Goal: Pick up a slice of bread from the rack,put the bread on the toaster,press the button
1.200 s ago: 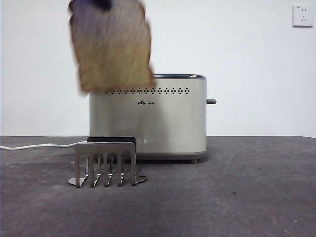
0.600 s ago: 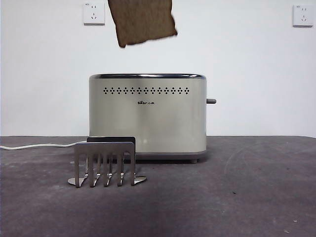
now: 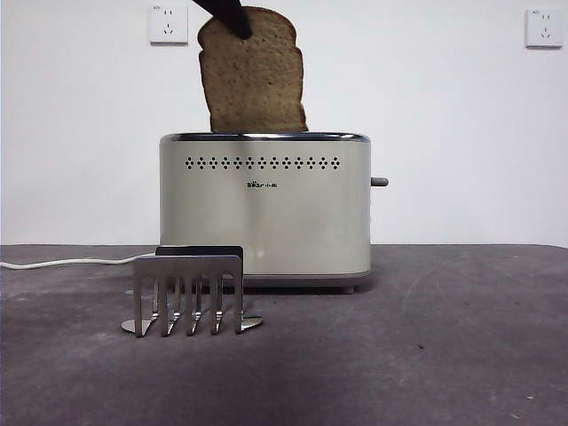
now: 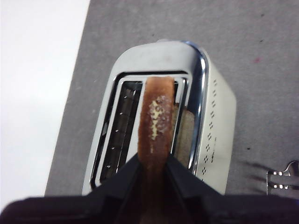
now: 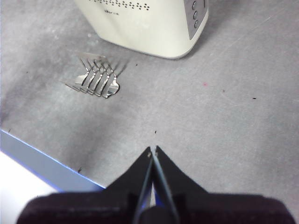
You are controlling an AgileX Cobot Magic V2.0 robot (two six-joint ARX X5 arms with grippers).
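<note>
Bread slice (image 3: 253,75) has dropped since half a second ago, from clear above the toaster (image 3: 264,209) to upright with its lower edge at the chrome rim, over one slot. Left gripper (image 4: 153,164) clamped on its crust, 12 o'clock end. Rack (image 3: 189,293) stands empty before the toaster. Right gripper (image 5: 153,151) closed on nothing, above the table (image 5: 224,116).

Looks like a lab test bench, not a kitchen: bare white wall (image 3: 426,106) with two sockets (image 3: 169,24), plain dark grey table (image 3: 426,355), blue edge strip (image 5: 46,170). Only props on it are a toaster (image 3: 264,209) and a steel toast rack (image 3: 189,293), staged for a robot.
</note>
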